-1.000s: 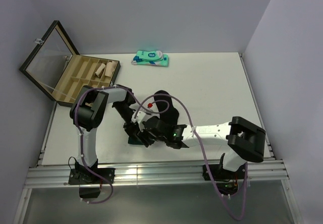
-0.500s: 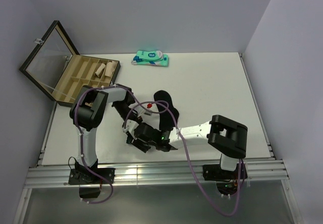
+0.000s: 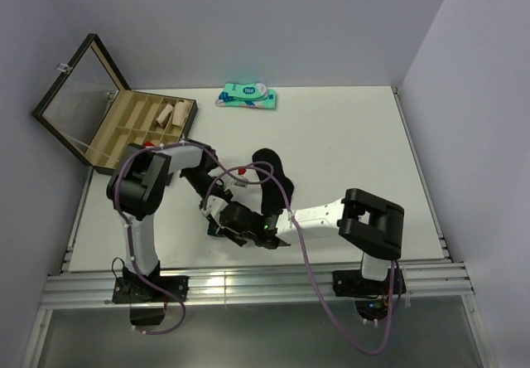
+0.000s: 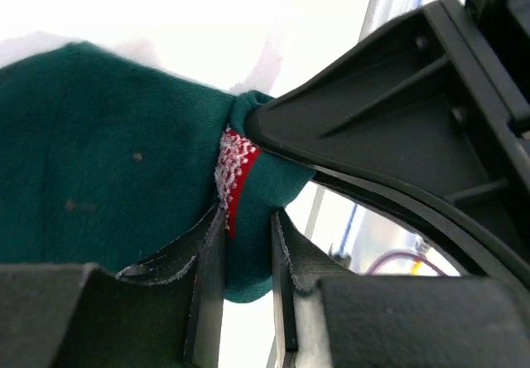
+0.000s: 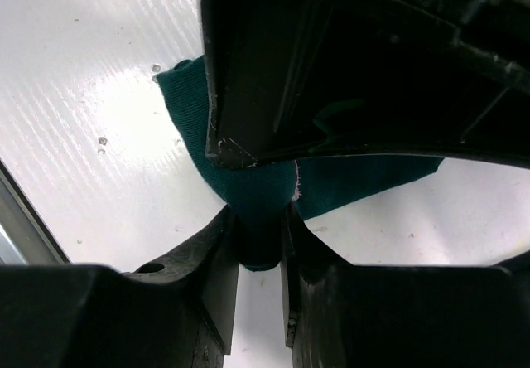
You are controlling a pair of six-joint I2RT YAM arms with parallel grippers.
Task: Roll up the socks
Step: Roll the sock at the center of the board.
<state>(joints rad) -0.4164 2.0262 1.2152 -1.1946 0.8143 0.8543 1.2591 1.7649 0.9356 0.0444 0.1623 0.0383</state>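
The dark green sock [image 4: 108, 161], with a red patch at its fold, is pinched between the fingers of my left gripper [image 4: 248, 223]. My right gripper [image 5: 261, 219] is shut on another fold of the same green sock [image 5: 373, 177]. The two grippers meet tip to tip near the table's front, left gripper [image 3: 217, 209] and right gripper [image 3: 234, 220], and they hide most of the green sock from above. The black sock [image 3: 270, 167] lies just behind them, partly under a cable. The right gripper's body [image 4: 389, 119] fills the upper right of the left wrist view.
An open wooden box [image 3: 141, 128] with a glass lid stands at the back left, with beige rolled socks [image 3: 170, 115] inside. A teal-and-white packaged pair [image 3: 247, 96] lies at the back centre. The table's front rail [image 3: 248, 281] runs just below the grippers.
The right arm has moved down beside the left gripper, and its jaws have closed on the green sock. The left gripper has kept its hold.
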